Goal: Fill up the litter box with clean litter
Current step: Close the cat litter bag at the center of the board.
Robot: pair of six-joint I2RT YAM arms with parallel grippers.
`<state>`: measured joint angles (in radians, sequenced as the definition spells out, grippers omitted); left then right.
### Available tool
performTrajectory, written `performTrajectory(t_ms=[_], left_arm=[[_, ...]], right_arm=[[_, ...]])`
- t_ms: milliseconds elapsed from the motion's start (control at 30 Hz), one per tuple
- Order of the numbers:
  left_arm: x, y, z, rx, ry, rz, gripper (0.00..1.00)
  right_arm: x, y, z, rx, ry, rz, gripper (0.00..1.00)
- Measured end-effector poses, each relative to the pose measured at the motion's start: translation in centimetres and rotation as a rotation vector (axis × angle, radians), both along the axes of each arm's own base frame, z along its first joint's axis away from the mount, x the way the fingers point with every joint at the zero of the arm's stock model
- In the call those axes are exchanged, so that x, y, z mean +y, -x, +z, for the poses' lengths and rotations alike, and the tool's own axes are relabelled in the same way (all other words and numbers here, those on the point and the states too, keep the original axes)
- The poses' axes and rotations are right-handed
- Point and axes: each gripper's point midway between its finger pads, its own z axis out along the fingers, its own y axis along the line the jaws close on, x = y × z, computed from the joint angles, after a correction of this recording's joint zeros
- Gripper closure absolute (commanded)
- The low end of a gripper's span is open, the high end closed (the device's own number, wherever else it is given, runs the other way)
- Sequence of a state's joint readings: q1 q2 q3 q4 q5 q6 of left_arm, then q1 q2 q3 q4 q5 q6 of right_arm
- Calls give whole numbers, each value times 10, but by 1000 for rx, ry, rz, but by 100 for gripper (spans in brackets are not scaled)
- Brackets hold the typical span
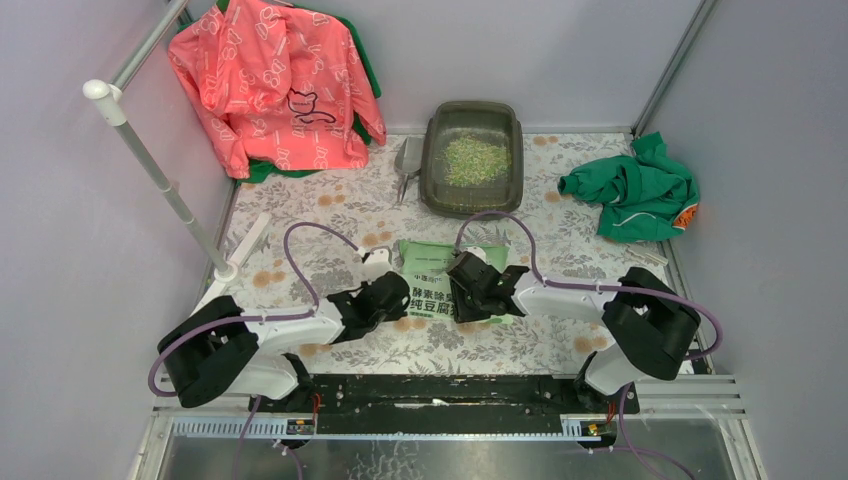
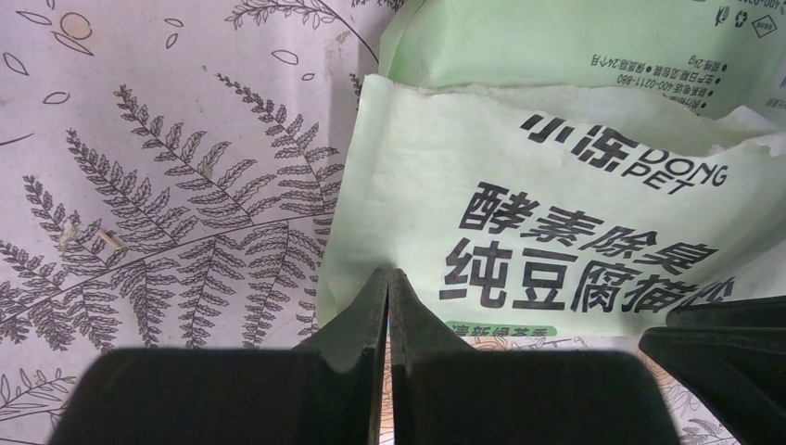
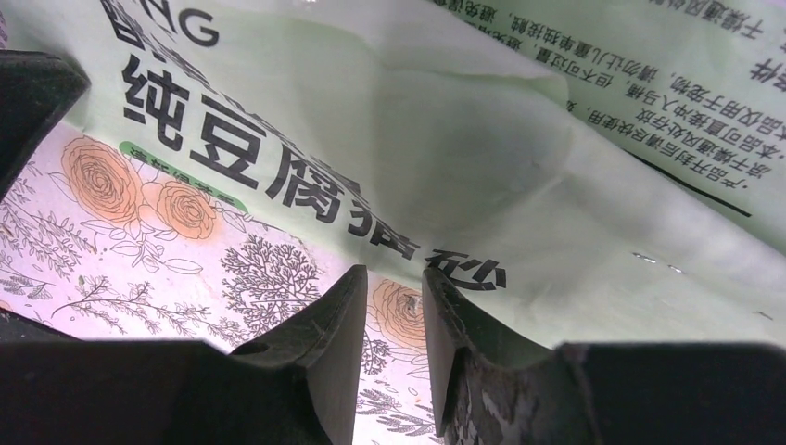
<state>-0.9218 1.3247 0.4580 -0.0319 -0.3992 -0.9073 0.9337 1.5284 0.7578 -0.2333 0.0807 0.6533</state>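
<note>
The flower-printed surface (image 1: pixel 330 210) carries everything. A pink jacket (image 1: pixel 275 80) hangs at its far left, and a crumpled green garment (image 1: pixel 630 190) lies at the right edge. The litter box (image 1: pixel 430 150) sits at the far middle of the surface against the back wall, well apart from both arms. The pale green bag (image 1: pixel 428 285) lies flat near the arm bases, with one arm on each side of it. The left gripper (image 2: pixel 387 278) has its fingers pressed together, their tips at the bag's left edge; whether any film is nipped there cannot be told. The right gripper (image 3: pixel 394 276) has its fingers a narrow gap apart over the bag's lower edge, with nothing held. A small grey scoop (image 1: pixel 408 165) lies just left of the box. The clean litter (image 1: pixel 475 160) forms a thin speckled patch in the middle of the box floor.
</note>
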Motion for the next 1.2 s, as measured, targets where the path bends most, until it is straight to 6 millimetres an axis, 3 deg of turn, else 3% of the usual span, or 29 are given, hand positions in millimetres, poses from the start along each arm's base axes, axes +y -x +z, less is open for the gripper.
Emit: performTrajectory(t_ms=[200,400,533,600,767,900,1033,1200], left_arm=[[-15,8,7,14,4,-58,92],[-76,7,35,-11,56,-176,92],[-100,10,19,19,56,-223,92],[-98,13,3,46,30,-228,92],[-101,10,1,35,99,-213,92],[-90,10,1,34,163,-184,92],[-64,9,1,31,190,-131,66],[-48,8,6,23,202,-97,52]], right_arm=[[3,-2,0,35,25,4,64],[4,-2,-1,45,29,3,64],[4,-2,0,45,28,4,64],[4,-2,0,45,26,4,64],[3,-2,0,44,14,3,64],[3,-2,0,48,7,1,64],[3,-2,0,50,-2,0,64],[4,-2,0,52,-10,-1,64]])
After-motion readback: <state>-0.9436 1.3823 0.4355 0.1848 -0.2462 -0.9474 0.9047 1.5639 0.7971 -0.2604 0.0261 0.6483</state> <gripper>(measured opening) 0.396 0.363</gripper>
